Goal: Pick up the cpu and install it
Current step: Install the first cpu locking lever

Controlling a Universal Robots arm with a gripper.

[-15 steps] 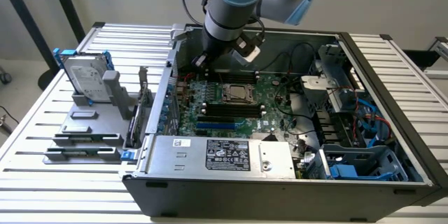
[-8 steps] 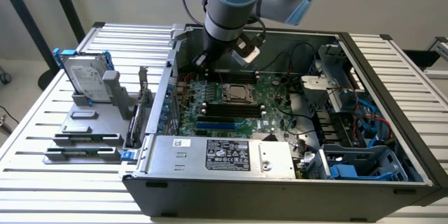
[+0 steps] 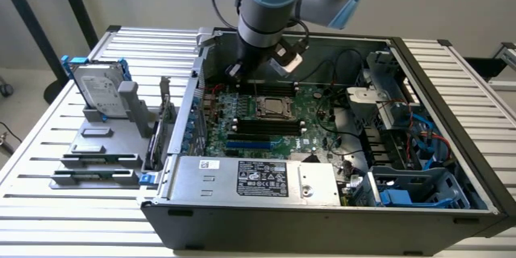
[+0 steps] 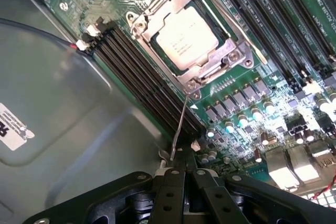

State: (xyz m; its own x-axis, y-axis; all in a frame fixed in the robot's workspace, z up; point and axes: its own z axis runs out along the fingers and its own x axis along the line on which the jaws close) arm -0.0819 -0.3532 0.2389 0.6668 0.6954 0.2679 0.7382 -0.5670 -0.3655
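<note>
cpu (image 4: 188, 38) seated in socket (image 4: 155, 13) | gripper (image 4: 182, 170) closed, body cut off

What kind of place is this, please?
Probably a robotics lab or test bench: a robot arm reaches into an open computer case on a slatted metal table, beside a hard drive in a stand.

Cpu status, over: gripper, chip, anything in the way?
Gripper shut, tips at the socket lever end. Cpu seated on the motherboard, metal frame around it. Nothing lying over the chip.
</note>
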